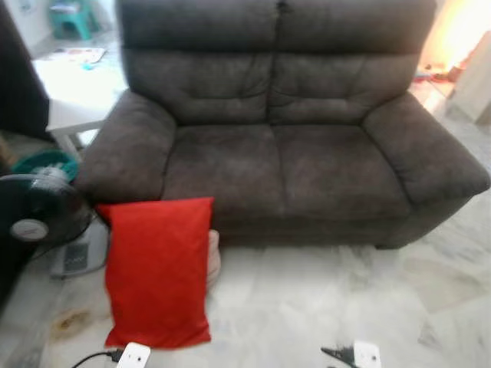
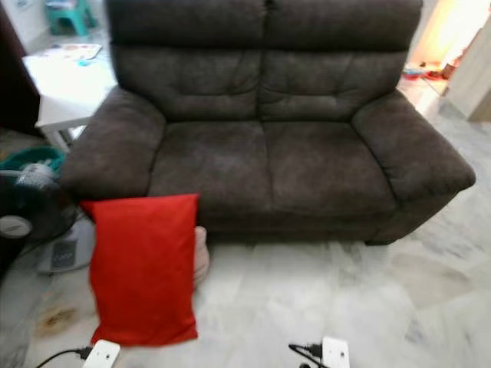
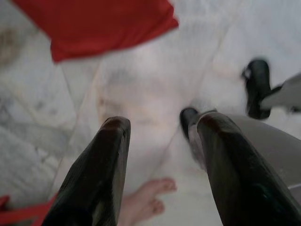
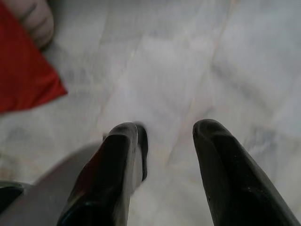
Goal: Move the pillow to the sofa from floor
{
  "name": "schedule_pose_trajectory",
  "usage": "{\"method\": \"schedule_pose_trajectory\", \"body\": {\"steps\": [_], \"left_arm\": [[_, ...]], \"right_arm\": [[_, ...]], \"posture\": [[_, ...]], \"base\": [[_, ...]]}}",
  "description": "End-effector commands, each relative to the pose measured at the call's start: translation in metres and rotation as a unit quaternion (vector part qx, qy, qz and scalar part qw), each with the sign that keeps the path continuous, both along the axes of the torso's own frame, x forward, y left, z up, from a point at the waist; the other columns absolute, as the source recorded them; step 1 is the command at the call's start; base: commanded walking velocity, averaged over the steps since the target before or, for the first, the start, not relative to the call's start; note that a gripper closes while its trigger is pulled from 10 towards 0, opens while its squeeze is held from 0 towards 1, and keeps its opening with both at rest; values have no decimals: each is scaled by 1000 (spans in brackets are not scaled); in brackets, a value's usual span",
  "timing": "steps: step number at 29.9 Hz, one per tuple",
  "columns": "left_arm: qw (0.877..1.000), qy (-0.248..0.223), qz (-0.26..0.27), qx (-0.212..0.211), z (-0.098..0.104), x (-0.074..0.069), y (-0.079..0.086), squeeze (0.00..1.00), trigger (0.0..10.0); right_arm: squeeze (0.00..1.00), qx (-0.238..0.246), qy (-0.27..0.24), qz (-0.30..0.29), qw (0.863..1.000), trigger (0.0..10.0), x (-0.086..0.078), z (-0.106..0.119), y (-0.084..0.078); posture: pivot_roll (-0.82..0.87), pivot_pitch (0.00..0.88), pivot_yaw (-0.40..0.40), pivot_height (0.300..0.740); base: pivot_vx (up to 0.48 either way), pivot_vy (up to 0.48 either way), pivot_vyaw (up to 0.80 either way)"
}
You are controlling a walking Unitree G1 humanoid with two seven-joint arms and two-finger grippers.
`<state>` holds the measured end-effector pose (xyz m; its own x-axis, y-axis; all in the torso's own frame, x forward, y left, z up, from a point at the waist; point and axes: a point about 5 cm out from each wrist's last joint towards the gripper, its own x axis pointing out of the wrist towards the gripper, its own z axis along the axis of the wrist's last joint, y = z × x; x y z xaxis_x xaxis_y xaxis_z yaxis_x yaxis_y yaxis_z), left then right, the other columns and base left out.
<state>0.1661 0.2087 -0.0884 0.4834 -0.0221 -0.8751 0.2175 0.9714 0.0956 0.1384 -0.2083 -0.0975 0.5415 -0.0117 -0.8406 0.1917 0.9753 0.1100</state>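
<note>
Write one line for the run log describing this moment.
stage: pre-grasp | red pillow: on floor, leaning against sofa front | left gripper: jaws open, empty | right gripper: jaws open, empty

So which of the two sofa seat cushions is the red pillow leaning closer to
The seat cushion on the robot's left. The red pillow stands on the floor against the sofa front below that cushion's outer end, by the left armrest; the right seat cushion has nothing before it.
</note>
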Motion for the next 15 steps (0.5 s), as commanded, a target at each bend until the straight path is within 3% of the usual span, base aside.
{"method": "schedule_pose_trajectory", "body": {"steps": [1, 4, 10, 15], "left_arm": [[1000, 7, 12, 10, 0, -6, 13, 0, 10000], [1000, 8, 13, 10, 0, -6, 13, 0, 10000], [1000, 7, 9, 18, 0, -5, 13, 0, 10000], [1000, 4, 8, 21, 1, -4, 14, 0, 10000]], "right_arm": [[0, 8, -6, 4, 1000, 10000, 5, 1, 7], [0, 2, -8, 14, 1000, 10000, 6, 1, 7], [0, -2, -9, 17, 1000, 10000, 6, 1, 6], [0, -1, -8, 17, 1000, 10000, 6, 1, 6]], "posture": [[89, 37, -27, 740], [89, 43, -29, 740], [89, 47, -29, 740], [90, 48, -30, 740]], "base": [[431, 0, 0], [426, 0, 0], [405, 0, 700], [0, 0, 800]]}}
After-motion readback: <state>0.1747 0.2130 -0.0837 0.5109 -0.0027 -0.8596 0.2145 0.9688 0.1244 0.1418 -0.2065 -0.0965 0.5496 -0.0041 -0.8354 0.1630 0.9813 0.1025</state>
